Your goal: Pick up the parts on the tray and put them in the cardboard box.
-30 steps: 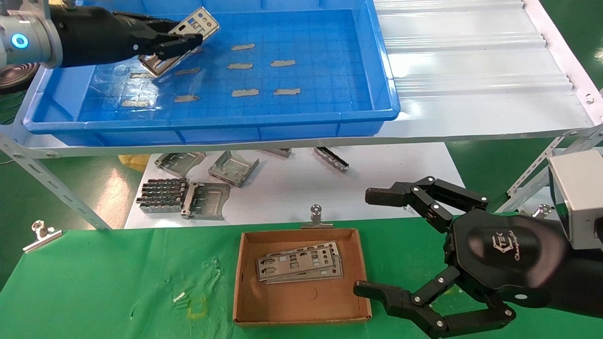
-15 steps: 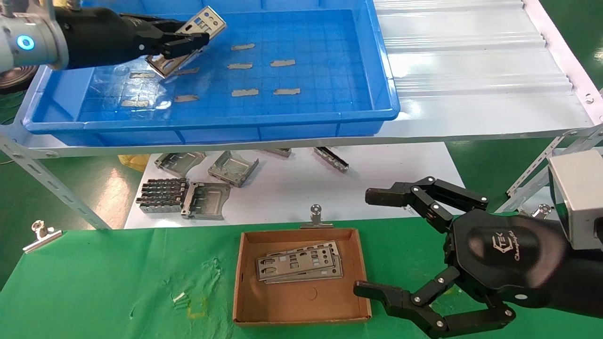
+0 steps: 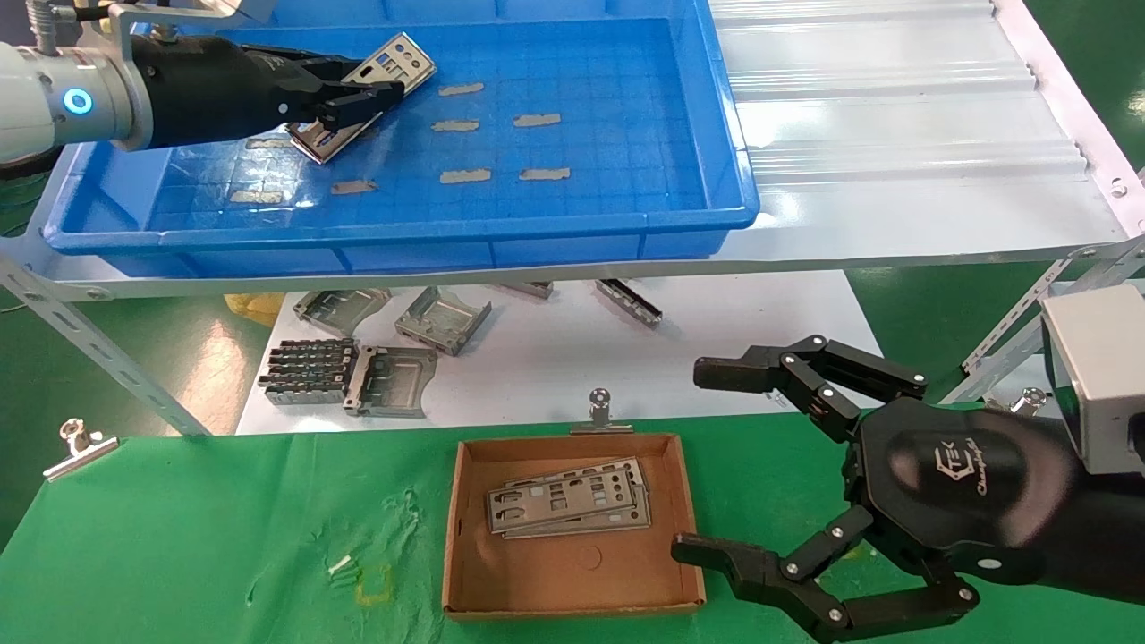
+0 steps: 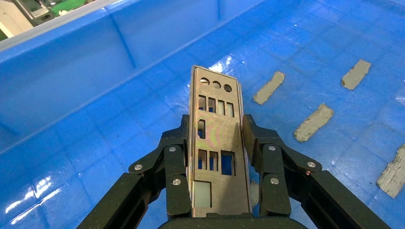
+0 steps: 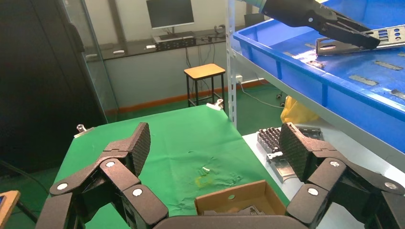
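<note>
My left gripper [image 3: 367, 80] is shut on one silvery punched plate [image 3: 398, 63], gripping its two long edges and holding it tilted above the floor of the blue tray [image 3: 402, 228] at the tray's far left. In the left wrist view the plate [image 4: 217, 138] runs straight out between the fingers [image 4: 176, 157]. The cardboard box [image 3: 452, 528] sits on the green cloth in front of me with several plates [image 3: 568, 501] stacked inside. My right gripper [image 3: 698, 459] is wide open and empty, hovering just right of the box.
Grey tape patches [image 3: 465, 176] dot the tray floor. Bulky grey brackets [image 3: 394, 380] lie on the white sheet below the shelf. Metal clips [image 3: 601, 407] pin the green cloth. The shelf's angled struts [image 3: 107, 358] flank the cloth.
My left gripper has carried the plate a little to the right and towards the tray's near side. The right arm has not moved.
</note>
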{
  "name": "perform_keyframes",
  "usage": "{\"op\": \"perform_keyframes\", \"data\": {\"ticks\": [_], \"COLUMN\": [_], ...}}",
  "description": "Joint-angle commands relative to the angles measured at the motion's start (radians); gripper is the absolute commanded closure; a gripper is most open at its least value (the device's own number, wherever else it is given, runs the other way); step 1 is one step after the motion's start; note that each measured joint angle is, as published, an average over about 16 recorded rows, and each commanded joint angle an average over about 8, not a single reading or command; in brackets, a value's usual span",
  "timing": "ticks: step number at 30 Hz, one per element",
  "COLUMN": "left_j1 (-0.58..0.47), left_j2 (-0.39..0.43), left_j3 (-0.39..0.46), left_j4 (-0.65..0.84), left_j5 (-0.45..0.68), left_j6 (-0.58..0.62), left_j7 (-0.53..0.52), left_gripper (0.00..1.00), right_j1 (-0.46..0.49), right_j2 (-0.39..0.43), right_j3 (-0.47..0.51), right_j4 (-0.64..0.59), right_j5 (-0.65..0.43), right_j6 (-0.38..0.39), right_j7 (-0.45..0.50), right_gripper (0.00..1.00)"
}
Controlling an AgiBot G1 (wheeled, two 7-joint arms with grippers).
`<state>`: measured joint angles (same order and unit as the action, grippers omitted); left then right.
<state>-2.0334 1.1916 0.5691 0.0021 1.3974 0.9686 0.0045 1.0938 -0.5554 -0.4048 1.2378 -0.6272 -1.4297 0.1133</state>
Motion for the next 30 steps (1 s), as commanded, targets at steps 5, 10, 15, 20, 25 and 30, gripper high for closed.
{"op": "perform_keyframes", "data": {"ticks": [5, 10, 15, 20, 25, 30], "left_j1": [0.002, 0.005, 0.007, 0.007, 0.006, 0.007], "left_j2": [0.001, 0.003, 0.003, 0.003, 0.003, 0.0], "left_j3": [0.001, 0.001, 0.0, 0.001, 0.004, 0.0], "left_j4": [-0.001, -0.002, -0.003, -0.007, -0.02, -0.032], "left_j5": [0.001, 0.001, 0.0, 0.002, 0.006, 0.0], "left_j6": [-0.002, -0.003, -0.004, -0.006, -0.01, -0.001], "left_j7": [0.001, 0.003, 0.006, 0.013, 0.041, 0.073], "left_gripper": [0.91, 1.0, 1.0, 1.0, 1.0, 0.96], "right_j1": [0.0, 0.0, 0.0, 0.0, 0.0, 0.0], "right_j2": [0.0, 0.0, 0.0, 0.0, 0.0, 0.0], "right_j3": [0.0, 0.0, 0.0, 0.0, 0.0, 0.0], "right_j4": [0.0, 0.0, 0.0, 0.0, 0.0, 0.0], "right_j5": [0.0, 0.0, 0.0, 0.0, 0.0, 0.0], "right_j6": [0.0, 0.0, 0.0, 0.0, 0.0, 0.0], "right_j7": [0.0, 0.0, 0.0, 0.0, 0.0, 0.0], "right_gripper": [0.0, 0.0, 0.0, 0.0, 0.0, 0.0]}}
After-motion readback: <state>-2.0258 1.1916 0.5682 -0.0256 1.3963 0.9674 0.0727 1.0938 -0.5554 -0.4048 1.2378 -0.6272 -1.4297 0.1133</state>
